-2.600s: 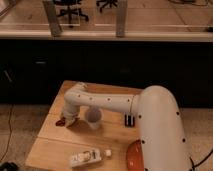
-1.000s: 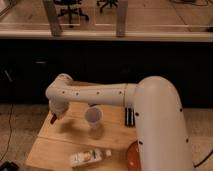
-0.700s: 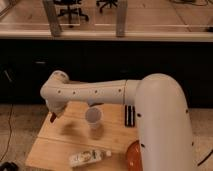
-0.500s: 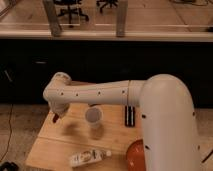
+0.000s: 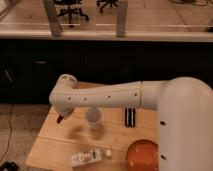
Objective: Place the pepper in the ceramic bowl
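Note:
My gripper point(image 5: 61, 118) hangs below the white wrist at the left of the wooden table point(image 5: 55, 142), raised above the tabletop. It is shut on the pepper point(image 5: 59, 119), of which only a small dark red bit shows at the fingertips. The ceramic bowl point(image 5: 142, 156), wide and orange-red, sits at the table's front right, partly hidden by my arm's big white link. The gripper is far to the left of the bowl and farther back.
A pale translucent cup point(image 5: 94, 120) stands upright mid-table, just right of the gripper. A white bottle point(image 5: 90, 157) lies on its side near the front edge. A black object point(image 5: 130, 117) lies right of the cup. A dark counter front rises behind the table.
The gripper rose from the table's left part with the pepper in it. Over the last half second it has drifted slightly to the right.

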Motion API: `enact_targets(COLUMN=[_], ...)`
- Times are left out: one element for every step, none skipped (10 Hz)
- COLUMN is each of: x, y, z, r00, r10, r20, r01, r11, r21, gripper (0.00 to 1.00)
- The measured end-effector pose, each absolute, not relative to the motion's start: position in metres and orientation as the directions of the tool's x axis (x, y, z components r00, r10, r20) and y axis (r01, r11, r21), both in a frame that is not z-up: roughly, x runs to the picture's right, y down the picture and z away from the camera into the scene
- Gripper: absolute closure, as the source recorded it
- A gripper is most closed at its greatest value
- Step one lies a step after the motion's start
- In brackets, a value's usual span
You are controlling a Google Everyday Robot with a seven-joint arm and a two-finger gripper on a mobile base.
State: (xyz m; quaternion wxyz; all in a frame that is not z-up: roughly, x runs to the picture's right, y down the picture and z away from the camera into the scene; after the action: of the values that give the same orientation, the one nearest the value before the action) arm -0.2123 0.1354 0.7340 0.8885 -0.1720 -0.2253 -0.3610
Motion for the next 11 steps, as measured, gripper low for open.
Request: enact_targets(x=[-0.207, -0.198, -0.19, -0.183, -0.173, -0.163, -0.15, -0.139, -0.131, -0.123, -0.119], y=[0.136, 0.137, 0.137, 0.14, 0.143, 0.147, 0.154, 0.159, 0.162, 0.166, 0.169], z=[0.727, 0.719, 0.712, 0.704, 0.7, 0.698, 0.695, 0.691, 0.689, 0.684, 0.68], r00=[0.644, 0.654, 0.665, 0.673, 0.685, 0.698, 0.716, 0.729, 0.739, 0.75, 0.754], r10=[-0.563, -0.561, -0.559, -0.557, -0.549, -0.536, -0.521, -0.51, -0.501, -0.491, -0.488], r20=[0.518, 0.507, 0.496, 0.486, 0.479, 0.474, 0.466, 0.457, 0.45, 0.443, 0.44], r01=[0.713, 0.704, 0.695, 0.687, 0.676, 0.661, 0.643, 0.628, 0.617, 0.604, 0.597], r11=[0.687, 0.697, 0.707, 0.715, 0.725, 0.737, 0.752, 0.763, 0.771, 0.782, 0.788], r21=[-0.14, -0.136, -0.134, -0.132, -0.135, -0.141, -0.147, -0.152, -0.155, -0.155, -0.151], gripper=[1.0, 1.0, 1.0, 1.0, 1.0, 1.0, 1.0, 1.0, 1.0, 1.0, 1.0])
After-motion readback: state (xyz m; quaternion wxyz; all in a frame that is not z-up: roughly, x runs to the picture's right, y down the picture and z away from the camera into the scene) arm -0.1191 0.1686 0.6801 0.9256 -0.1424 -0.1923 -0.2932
